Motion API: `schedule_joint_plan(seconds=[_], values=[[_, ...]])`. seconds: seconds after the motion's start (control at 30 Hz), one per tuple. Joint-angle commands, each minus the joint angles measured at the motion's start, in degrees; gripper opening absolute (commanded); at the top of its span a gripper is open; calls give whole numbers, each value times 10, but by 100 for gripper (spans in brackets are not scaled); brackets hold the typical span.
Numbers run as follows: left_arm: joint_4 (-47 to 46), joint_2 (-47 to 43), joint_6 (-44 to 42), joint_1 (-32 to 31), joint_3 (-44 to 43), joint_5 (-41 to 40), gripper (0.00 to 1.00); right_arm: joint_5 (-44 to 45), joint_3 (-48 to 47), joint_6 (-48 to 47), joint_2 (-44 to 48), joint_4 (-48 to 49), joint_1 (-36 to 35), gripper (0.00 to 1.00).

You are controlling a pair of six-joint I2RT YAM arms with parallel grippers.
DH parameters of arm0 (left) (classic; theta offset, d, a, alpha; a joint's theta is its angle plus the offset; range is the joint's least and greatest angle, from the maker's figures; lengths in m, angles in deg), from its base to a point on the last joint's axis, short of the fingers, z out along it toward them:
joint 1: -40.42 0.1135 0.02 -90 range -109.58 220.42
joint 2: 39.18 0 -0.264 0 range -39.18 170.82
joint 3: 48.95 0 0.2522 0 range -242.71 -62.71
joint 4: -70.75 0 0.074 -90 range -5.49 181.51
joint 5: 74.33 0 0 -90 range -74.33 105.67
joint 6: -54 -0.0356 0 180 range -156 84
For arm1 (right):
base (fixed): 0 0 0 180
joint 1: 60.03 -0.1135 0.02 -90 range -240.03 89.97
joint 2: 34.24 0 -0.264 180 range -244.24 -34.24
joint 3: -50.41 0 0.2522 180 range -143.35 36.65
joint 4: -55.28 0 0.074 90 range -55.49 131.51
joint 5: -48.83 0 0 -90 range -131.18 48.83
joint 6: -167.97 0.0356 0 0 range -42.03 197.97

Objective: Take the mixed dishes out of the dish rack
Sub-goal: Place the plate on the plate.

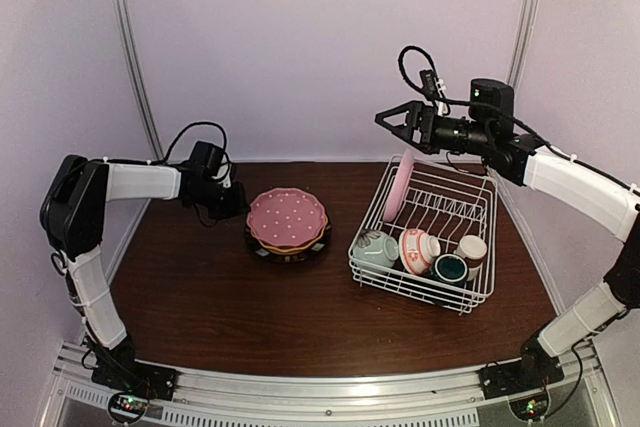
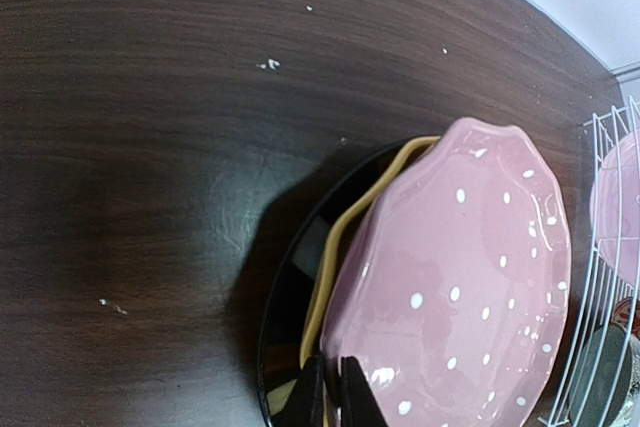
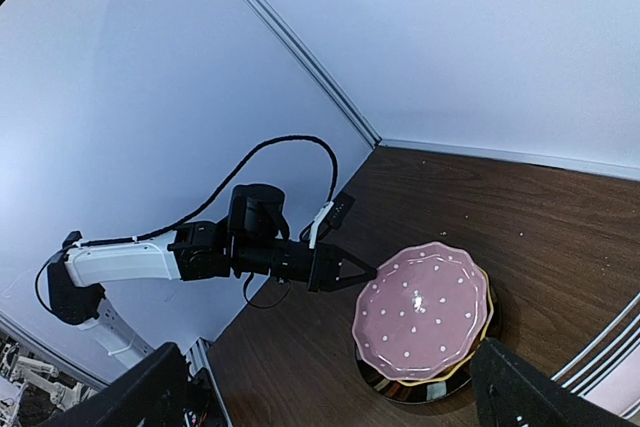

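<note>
**Left claw (image 2: 335,395) is sitting clenched at the pink dotted plate (image 2: 460,277); right claw (image 1: 386,122) is gaping wide above the dish rack (image 1: 405,285).**

The left wrist view is showing the left fingers pressed together, gripping the pink plate by its scalloped edge. This view is laying out the stack: pink plate on yellow plate (image 2: 338,247) on black-rimmed plate (image 2: 285,297). Only the top view is giving the rack's full contents. A second pink plate (image 1: 398,187) is standing upright at the far left corner. Along the near side, a pale green bowl (image 1: 375,247), a red-patterned bowl (image 1: 417,250), a teal-lined cup (image 1: 451,268) and a pale cup (image 1: 471,247) are lying. The right wrist view is catching the left arm coming in from the wall side. Bare table (image 1: 200,297) is showing left of and in front of the stack. A narrow strip is parting stack and rack, and the rack is sitting near the table's right edge.
</note>
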Motion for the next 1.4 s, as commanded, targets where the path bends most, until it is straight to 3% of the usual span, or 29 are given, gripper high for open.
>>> schedule_joint_plan(seconds=[0.0, 0.7, 0.83, 1.13, 1.27, 1.37], values=[[-19, 20, -4, -1, -10, 8, 5, -3, 1, 0, -3, 1, 5, 100], [-20, 37, -2, -1, -7, 23, 0, 12, 1, -9, 7, -29, 9, 100], [-20, 23, 0, -1, -5, 18, 17, 60, -8, -31, 17, -87, 10, 100], [-4, -39, -7, -2, -14, -10, 52, 256, -54, -48, 27, -247, 9, 100], [11, -71, -23, -12, -23, -49, 81, 335, -65, -22, 16, -289, 10, 100], [28, -92, -36, -22, -35, -73, 85, 377, -70, -3, 3, -306, 10, 100]])
